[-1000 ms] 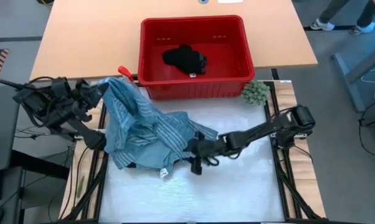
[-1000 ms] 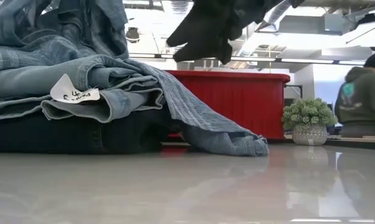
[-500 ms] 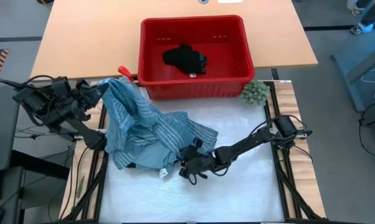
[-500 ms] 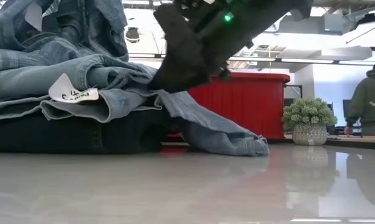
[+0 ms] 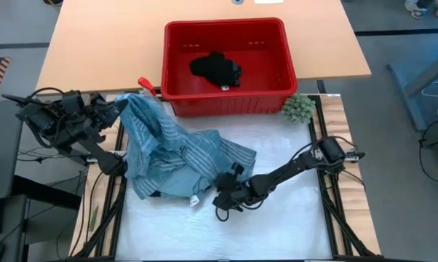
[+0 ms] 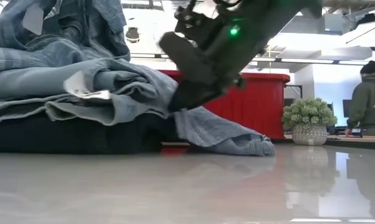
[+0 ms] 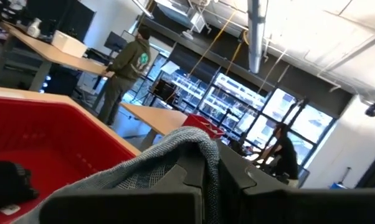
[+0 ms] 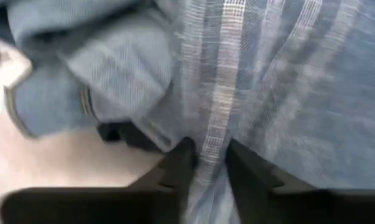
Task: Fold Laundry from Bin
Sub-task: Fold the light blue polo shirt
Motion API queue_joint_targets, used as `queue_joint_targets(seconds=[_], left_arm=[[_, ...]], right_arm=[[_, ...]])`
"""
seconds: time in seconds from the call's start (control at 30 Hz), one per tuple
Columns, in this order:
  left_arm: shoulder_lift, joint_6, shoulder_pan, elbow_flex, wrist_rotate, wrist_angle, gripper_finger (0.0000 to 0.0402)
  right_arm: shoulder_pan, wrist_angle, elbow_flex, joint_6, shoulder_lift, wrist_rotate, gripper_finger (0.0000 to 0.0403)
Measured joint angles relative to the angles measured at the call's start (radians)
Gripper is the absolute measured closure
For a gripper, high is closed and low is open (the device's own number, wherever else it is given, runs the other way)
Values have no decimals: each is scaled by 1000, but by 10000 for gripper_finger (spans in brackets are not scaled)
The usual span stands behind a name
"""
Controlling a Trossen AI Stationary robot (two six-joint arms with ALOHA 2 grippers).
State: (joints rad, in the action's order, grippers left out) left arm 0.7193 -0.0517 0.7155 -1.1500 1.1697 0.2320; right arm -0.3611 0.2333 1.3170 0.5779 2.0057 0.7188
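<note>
— White worktop (image 5: 277,233) up front, wooden desk behind it with the red bin (image 5: 288,54) on it. What's left in the bin?

— One small black piece (image 5: 215,68) on its floor. The rest of the laundry is out on the worktop, heaped just in front of the bin: light denim jeans (image 6: 56,78), a dark navy piece (image 6: 69,134) underneath them, and the blue-white striped shirt (image 5: 212,149) draped over the pile.

— And the right gripper (image 5: 226,196)?

— Low at the near edge of the heap. In its wrist view the two fingers (image 8: 178,165) sit either side of a ridge of striped cloth, nearly pressed together on it, so I judge it is pinching the shirt's edge, probably to peel that garment off the pile.

— Why is the left gripper (image 5: 116,108) out at the side?

— It is raised at the heap's far left corner, beside the bin. Its wrist view shows grey-blue fabric lying over its tightly closed fingers (image 7: 194,180), so it is clamped on a corner of the shirt. Holding that end up likely keeps the cloth taut while the other arm pulls.

— Risk?

— The jeans lie tangled in the same folds and may drag along.
</note>
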Motion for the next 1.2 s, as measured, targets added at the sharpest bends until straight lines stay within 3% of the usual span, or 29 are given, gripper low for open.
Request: queue_joint_targets(seconds=[0.13,0.27,0.4,0.53,0.7,0.83,1.03,1.1,1.2], left_arm=[[1,11,0,0,-38,-8,401],[10,15,0,0,-91,-10,401],[21,61,0,0,-158,-11,401],[27,160,0,0,-319,22,401],[48,229,0,-1,-617,52,401],[51,250,0,0,-702,12,401],[55,255,-2,0,-626,-29,401],[56,227,-13,0,-546,-30,401],[21,178,-47,-18,-377,-64,401]], right_arm=[[-3,113,-1,-73,-77,-54,382],[11,264,-2,-117,-231,-165,383],[49,422,-2,-189,-452,-342,384],[117,498,-2,-248,-702,-567,384],[221,452,-1,-297,-1011,-893,384],[288,276,-1,-323,-1195,-1064,384],[312,202,1,-367,-1338,-1069,384],[312,216,-1,-419,-1353,-974,384],[312,201,-1,-520,-1352,-749,384]])
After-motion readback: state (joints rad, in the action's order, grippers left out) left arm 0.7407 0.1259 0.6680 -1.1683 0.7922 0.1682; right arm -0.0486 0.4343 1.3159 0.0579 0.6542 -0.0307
